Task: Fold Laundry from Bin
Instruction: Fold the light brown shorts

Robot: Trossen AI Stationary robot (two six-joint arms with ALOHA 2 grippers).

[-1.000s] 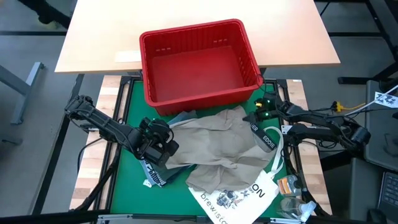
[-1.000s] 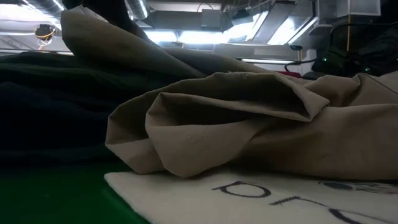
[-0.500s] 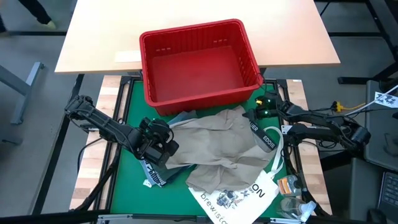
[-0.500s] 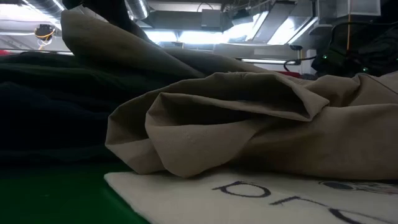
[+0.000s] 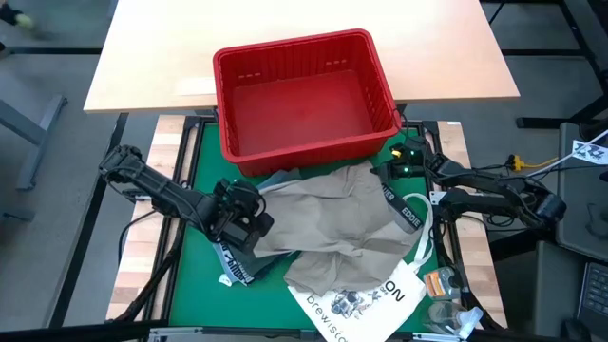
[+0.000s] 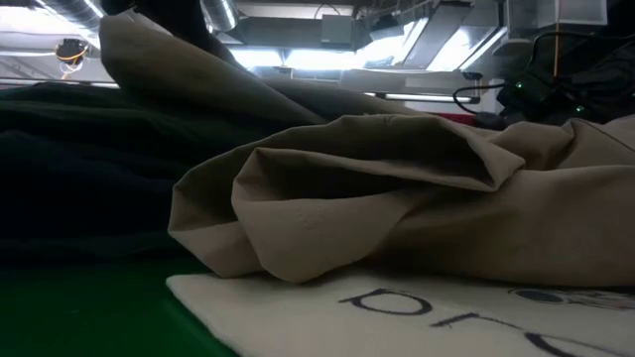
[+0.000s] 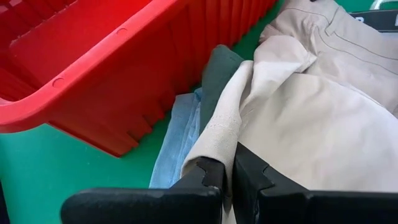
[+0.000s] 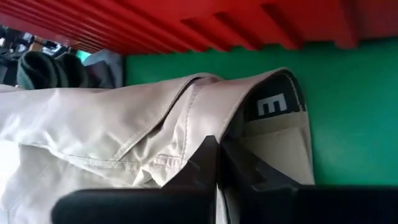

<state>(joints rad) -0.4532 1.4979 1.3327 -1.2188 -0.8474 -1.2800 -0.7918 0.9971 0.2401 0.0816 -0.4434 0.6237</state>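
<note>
Since the earlier frame the khaki garment (image 5: 342, 218) lies unchanged; the only change is at the right tool (image 8: 217, 163), whose jaws have closed on the garment's waistband edge, just beside the dark printed strap (image 5: 404, 211).

The khaki garment lies crumpled on the green surface (image 5: 195, 285), near of the red bin (image 5: 302, 95) and spread between the two arms. It partly covers a white tote bag (image 5: 366, 302) at the near edge. A light blue garment (image 7: 177, 140) and a dark green garment (image 7: 217, 74) show from beneath it, close against the bin wall. The bin holds no laundry.

Handling judgement: the cloth is light, soft and limp. It will sag and fold under its own weight, so a single grip will not spread it. Seams and the stitched waistband are the firmest places to take hold, and two grips well apart along one edge would let it hang flat.

The left tool (image 7: 228, 177) is closed narrow on a fold of the khaki garment at its left edge. Only the right tool sits low, near the surface.
</note>
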